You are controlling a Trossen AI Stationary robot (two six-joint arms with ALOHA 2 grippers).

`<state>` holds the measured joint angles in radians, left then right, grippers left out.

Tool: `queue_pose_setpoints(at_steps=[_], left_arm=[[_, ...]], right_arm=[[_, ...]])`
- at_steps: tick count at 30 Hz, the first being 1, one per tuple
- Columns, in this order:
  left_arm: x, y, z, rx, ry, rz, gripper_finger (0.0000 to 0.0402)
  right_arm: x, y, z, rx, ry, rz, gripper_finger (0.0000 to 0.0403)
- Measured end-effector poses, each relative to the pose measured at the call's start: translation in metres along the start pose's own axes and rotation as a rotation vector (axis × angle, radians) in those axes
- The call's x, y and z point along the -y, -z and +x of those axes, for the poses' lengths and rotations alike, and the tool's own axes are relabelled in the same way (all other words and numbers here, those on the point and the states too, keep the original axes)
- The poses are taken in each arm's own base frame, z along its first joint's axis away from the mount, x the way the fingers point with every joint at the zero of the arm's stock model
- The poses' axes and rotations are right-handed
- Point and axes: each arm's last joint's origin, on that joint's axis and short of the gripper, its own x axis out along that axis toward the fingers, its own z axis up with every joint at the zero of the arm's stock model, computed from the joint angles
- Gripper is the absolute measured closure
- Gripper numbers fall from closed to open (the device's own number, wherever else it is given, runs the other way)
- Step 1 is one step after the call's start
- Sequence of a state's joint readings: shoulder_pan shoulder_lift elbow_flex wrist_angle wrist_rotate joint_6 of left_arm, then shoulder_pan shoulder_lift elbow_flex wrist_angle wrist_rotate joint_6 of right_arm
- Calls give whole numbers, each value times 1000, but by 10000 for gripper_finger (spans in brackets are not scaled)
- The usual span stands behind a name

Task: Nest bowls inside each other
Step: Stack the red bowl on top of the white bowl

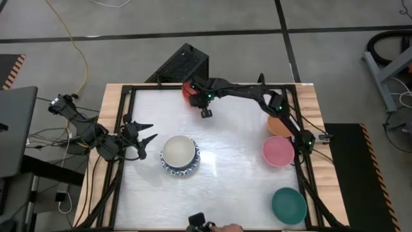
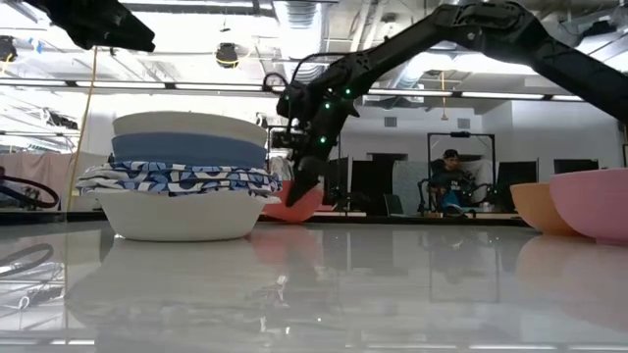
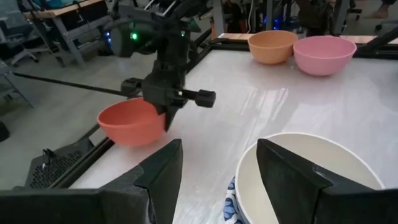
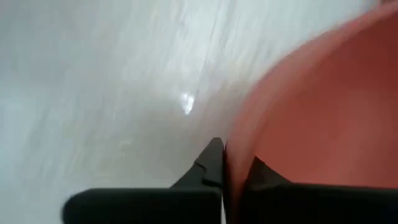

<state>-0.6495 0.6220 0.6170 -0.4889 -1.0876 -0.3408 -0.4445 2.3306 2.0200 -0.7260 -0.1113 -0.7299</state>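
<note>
A red bowl (image 1: pixel 187 89) stands at the table's far edge, also seen in the left wrist view (image 3: pixel 129 122) and the low view (image 2: pixel 297 208). My right gripper (image 1: pixel 201 98) reaches down onto it from the right and is shut on its rim. A stack of nested bowls (image 1: pixel 179 155) stands left of the table's middle, with a cream bowl (image 3: pixel 305 180) on top of blue-patterned ones (image 2: pixel 177 178). My left gripper (image 1: pixel 147 138) hangs open just left of the stack, its fingers (image 3: pixel 163 171) empty. My right gripper pinches the red bowl's rim (image 4: pixel 227 163) on the side toward the table's middle. One finger (image 4: pixel 210 163) is outside the wall and the other is inside the bowl. The fingers slant down from above. The bowl's base appears to rest on the table.
An orange bowl (image 1: pixel 277 125), a pink bowl (image 1: pixel 278 151) and a teal bowl (image 1: pixel 288 205) stand along the right edge. A black frame (image 1: pixel 129 96) borders the table. A hand (image 1: pixel 222 227) shows at the near edge. A person (image 2: pixel 451 181) sits in the room beyond.
</note>
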Motion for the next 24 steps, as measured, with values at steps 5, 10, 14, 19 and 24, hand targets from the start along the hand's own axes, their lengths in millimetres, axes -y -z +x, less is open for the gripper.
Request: queue_pose_setpoints(at_steps=[5,10,14,19,24], left_arm=[[-1,0,0,14,-40,-36,205],[-3,2,0,13,-78,-35,205],[-5,4,0,10,-105,-54,205],[-6,5,1,3,-116,-66,205],[-7,5,3,-9,-111,-75,205]], right_arm=[[-5,-6,-17,-17,-5,-2,390],[-13,-20,-50,-2,24,-19,394],[-25,-34,-74,33,31,-50,395],[-44,-56,-105,107,50,-126,396],[-75,-77,-115,149,22,-223,396]])
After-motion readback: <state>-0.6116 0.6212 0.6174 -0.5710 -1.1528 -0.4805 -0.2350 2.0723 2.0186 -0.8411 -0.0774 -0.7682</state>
